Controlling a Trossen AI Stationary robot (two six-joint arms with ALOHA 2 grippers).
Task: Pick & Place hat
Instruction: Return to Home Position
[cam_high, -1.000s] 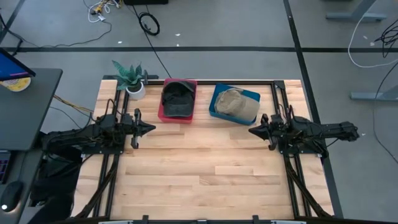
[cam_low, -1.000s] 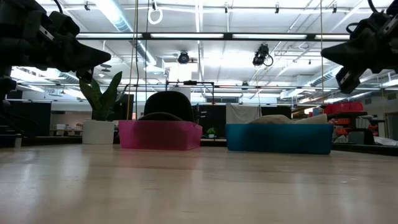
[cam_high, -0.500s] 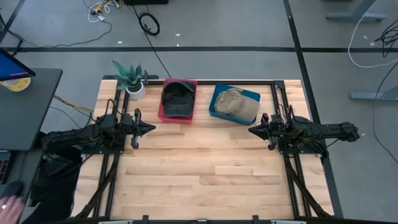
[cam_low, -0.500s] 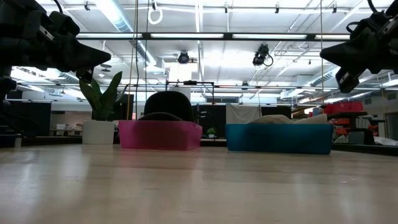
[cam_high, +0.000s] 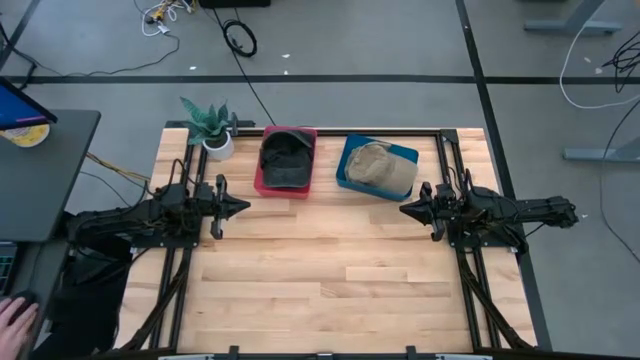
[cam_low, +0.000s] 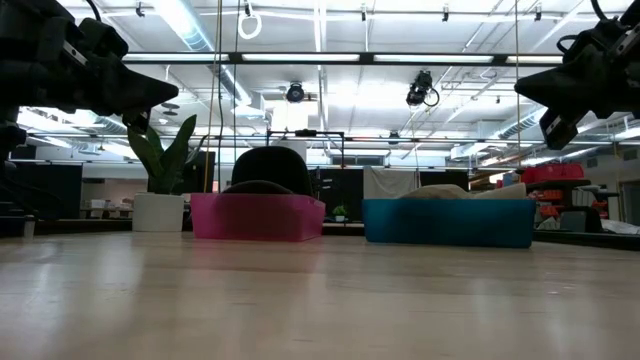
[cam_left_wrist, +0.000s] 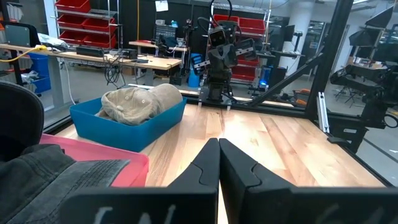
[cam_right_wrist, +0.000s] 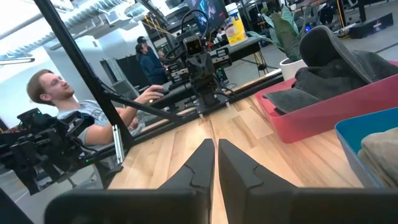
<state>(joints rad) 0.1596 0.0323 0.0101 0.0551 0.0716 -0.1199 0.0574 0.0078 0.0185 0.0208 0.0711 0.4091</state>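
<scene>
A dark grey hat (cam_high: 285, 160) lies in a pink bin (cam_low: 255, 218) at the table's far side. Beside it a tan hat (cam_high: 378, 165) lies in a blue bin (cam_low: 448, 222). My left gripper (cam_high: 245, 207) hovers level and shut above the table's left part, pointing toward the right edge, a little nearer than the pink bin. My right gripper (cam_high: 403, 210) hovers level and shut on the right, pointing toward the left edge, just nearer than the blue bin. Both are well above the wood and hold nothing. The left wrist view shows the tan hat (cam_left_wrist: 140, 102); the right wrist view shows the dark hat (cam_right_wrist: 329, 62).
A potted plant (cam_high: 212, 125) stands at the far left corner beside the pink bin. Bare wood (cam_high: 320, 270) stretches between and in front of the arms. A person (cam_right_wrist: 56, 106) sits beyond the table's left edge, a hand (cam_high: 12, 320) showing off the table at near left.
Neither arm has moved and both hats lie as before. A person's hand has come into view off the table at the near left.
</scene>
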